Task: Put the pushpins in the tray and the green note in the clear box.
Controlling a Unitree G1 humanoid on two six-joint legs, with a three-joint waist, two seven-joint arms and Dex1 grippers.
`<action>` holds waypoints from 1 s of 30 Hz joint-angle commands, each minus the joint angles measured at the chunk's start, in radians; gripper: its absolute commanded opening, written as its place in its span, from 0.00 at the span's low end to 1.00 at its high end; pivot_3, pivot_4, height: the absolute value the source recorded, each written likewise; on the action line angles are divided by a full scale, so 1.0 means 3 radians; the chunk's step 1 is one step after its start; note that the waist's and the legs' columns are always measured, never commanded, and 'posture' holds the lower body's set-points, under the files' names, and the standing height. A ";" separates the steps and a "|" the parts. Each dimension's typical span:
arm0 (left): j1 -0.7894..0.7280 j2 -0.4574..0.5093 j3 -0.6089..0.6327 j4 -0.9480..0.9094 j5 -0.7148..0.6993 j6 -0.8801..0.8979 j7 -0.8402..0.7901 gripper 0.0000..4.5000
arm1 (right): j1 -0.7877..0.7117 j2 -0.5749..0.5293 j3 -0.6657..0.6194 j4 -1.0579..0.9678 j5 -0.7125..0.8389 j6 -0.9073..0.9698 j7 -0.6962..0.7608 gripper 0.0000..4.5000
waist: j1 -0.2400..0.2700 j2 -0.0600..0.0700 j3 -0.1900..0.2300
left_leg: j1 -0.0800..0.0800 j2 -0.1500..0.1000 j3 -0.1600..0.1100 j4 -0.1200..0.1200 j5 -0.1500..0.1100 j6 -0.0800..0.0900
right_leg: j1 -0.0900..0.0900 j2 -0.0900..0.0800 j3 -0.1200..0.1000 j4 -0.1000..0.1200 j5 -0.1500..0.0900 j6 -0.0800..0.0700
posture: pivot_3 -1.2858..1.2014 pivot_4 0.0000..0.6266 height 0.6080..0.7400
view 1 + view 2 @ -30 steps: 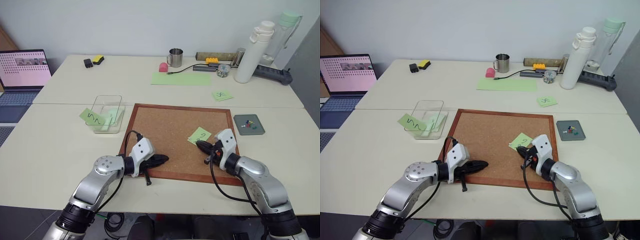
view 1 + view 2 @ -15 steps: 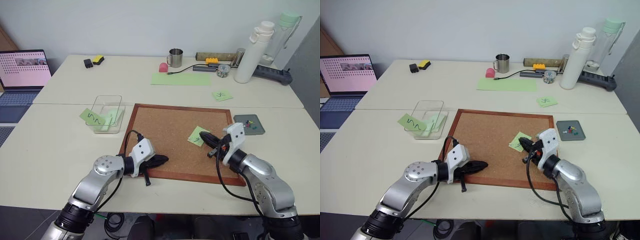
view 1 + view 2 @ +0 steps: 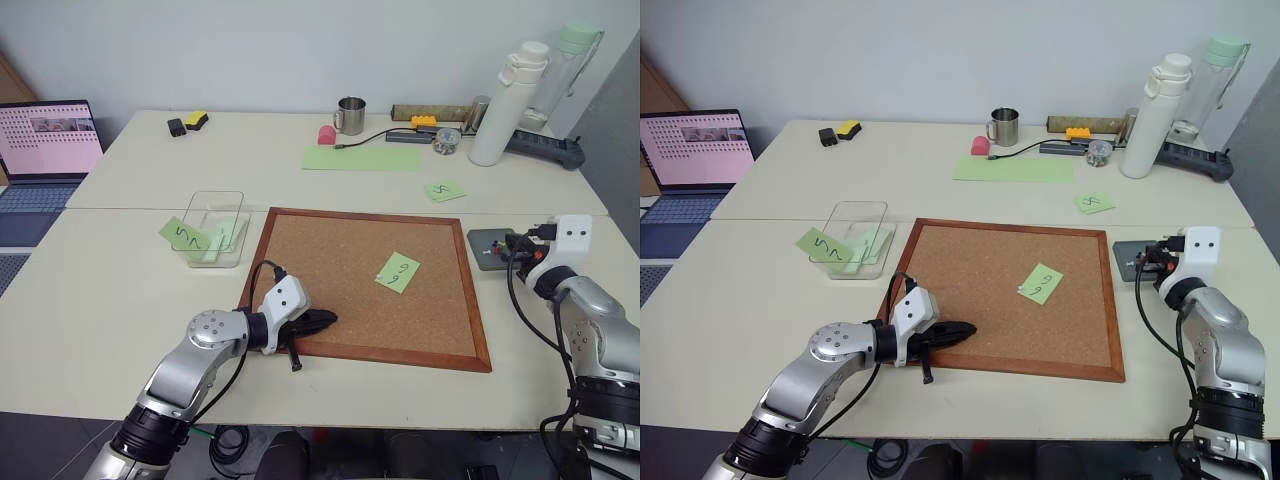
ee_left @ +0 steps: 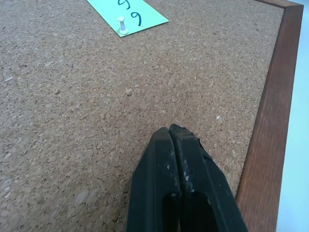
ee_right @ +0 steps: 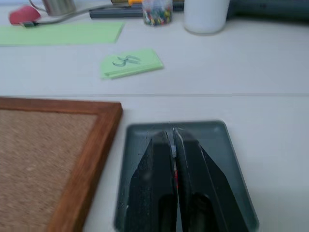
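Two pale desks (image 3: 120,300) are pushed together before a plain wall, and a wood-framed cork board (image 3: 340,300) is laid on the nearer one. On the cork, toward its right side, the green note (image 3: 398,272) marked "9" is seen lying flat; in the left wrist view it is fastened by a whitish pushpin (image 4: 122,24) at one corner. The clear box (image 3: 216,226) is placed just off the board's upper left corner, with a green note marked "S" (image 3: 184,236) leaning over its near left wall and other green paper inside. The tray (image 3: 492,247) is set just beside the board's right edge, near its upper corner.

The left pincer (image 3: 322,321) is held over the board's near left part, its fingers (image 4: 166,159) pressed together with nothing between them. The right pincer (image 5: 173,145) is positioned over the tray, pointing into it. Its fingers are nearly closed, and something small with a whitish and red tint is pinched between the tips; whether it is a pushpin cannot be told with certainty.

Farther back, a large green sheet (image 3: 362,157), a metal mug (image 3: 351,114), a white bottle (image 3: 505,102) and another small green note (image 3: 443,190) are found. A laptop (image 3: 45,150) is open at the far left.
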 commanded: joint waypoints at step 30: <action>0.0080 0.0019 0.0000 -0.0037 0.0045 -0.0009 0.0067 0.00 | 0.0320 0.0442 0.1561 -0.1185 -0.0018 0.0015 0.0619 0.49 | 0.0000 0.0001 -0.0002 | -0.0001 0.0000 -0.0008 0.0000 0.0000 0.0000 | 0.0000 0.0001 -0.0005 -0.0002 0.0000 0.0000 | 0.52 0.24 1.00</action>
